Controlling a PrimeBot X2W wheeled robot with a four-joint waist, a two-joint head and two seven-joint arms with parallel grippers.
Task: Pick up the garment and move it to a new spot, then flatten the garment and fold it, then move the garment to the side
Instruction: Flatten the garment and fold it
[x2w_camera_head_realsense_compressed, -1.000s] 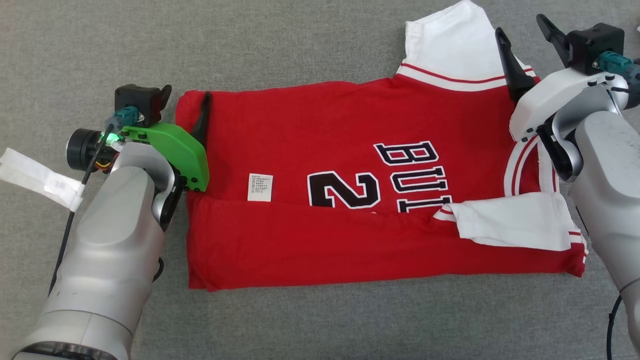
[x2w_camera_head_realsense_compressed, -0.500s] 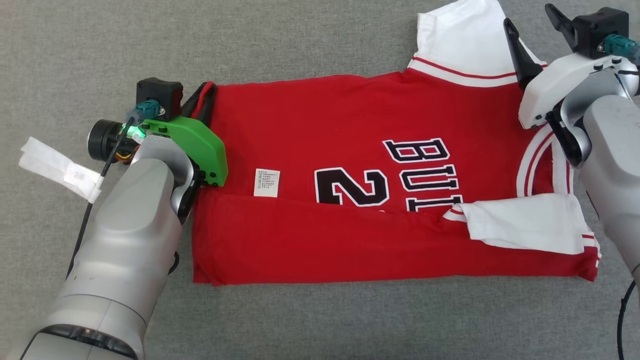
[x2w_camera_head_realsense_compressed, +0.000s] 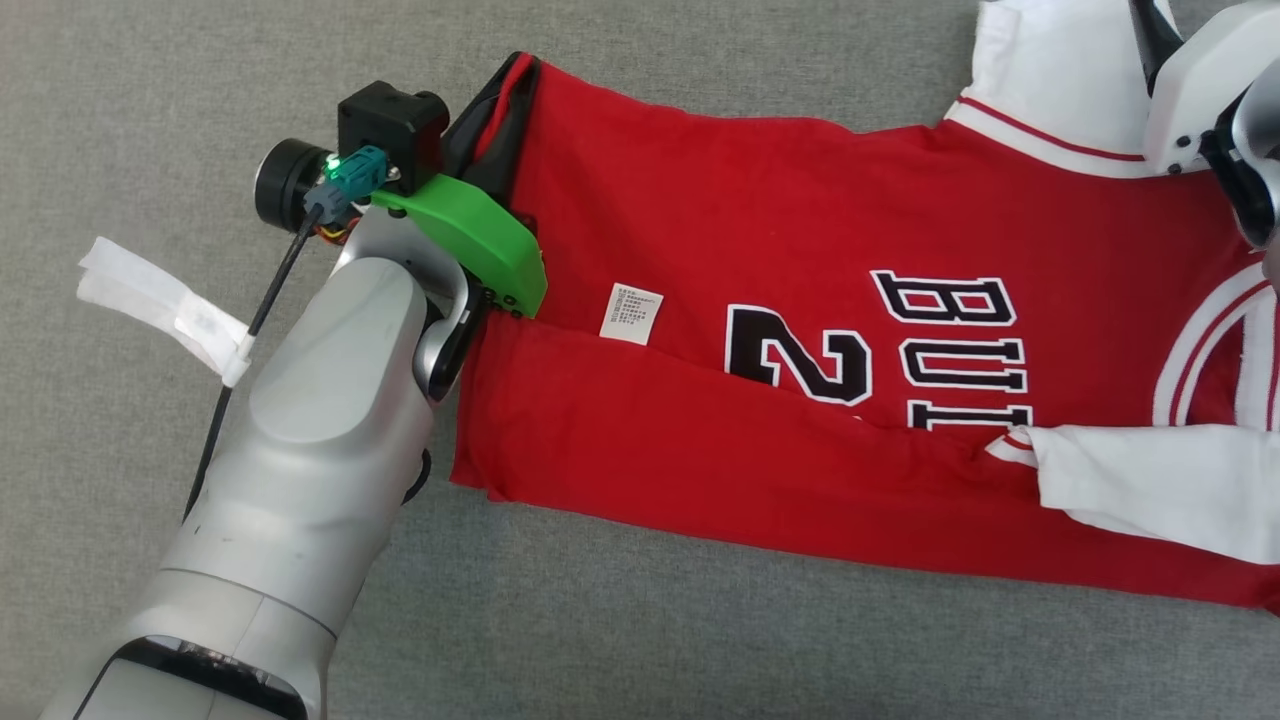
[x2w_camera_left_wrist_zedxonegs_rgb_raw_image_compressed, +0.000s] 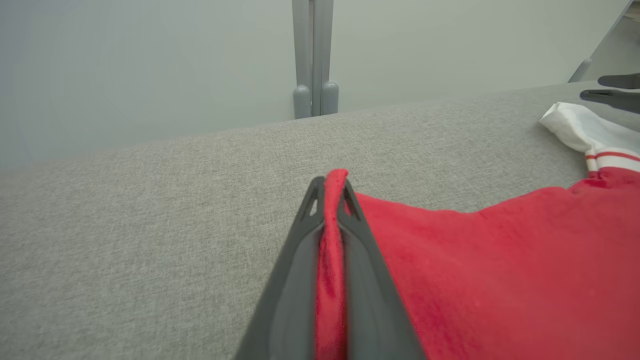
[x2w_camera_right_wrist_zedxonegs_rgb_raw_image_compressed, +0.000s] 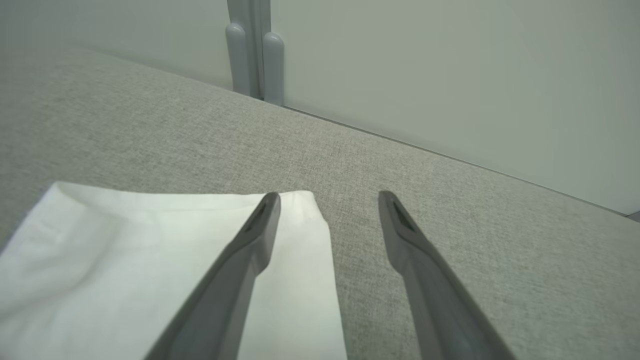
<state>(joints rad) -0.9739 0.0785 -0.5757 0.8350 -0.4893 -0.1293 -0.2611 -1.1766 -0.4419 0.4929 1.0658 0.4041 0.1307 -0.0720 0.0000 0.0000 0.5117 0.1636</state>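
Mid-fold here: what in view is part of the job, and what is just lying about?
Job: jersey; left gripper, shut on its corner; right gripper, open at the white sleeve.
Lying about: tape tag on the left arm's cable; grey post at the back.

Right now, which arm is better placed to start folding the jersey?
Left. The left gripper is shut on the jersey at its hem corner, so it could lift and fold. The right gripper is open by the white sleeve, holding nothing.

Silver forearm (x2w_camera_head_realsense_compressed: 330, 450); green wrist cover (x2w_camera_head_realsense_compressed: 470, 235); black cable (x2w_camera_head_realsense_compressed: 280, 278); left hand (x2w_camera_left_wrist_zedxonegs_rgb_raw_image_compressed: 331, 182) fingers (x2w_camera_left_wrist_zedxonegs_rgb_raw_image_compressed: 295, 280) dark grey.
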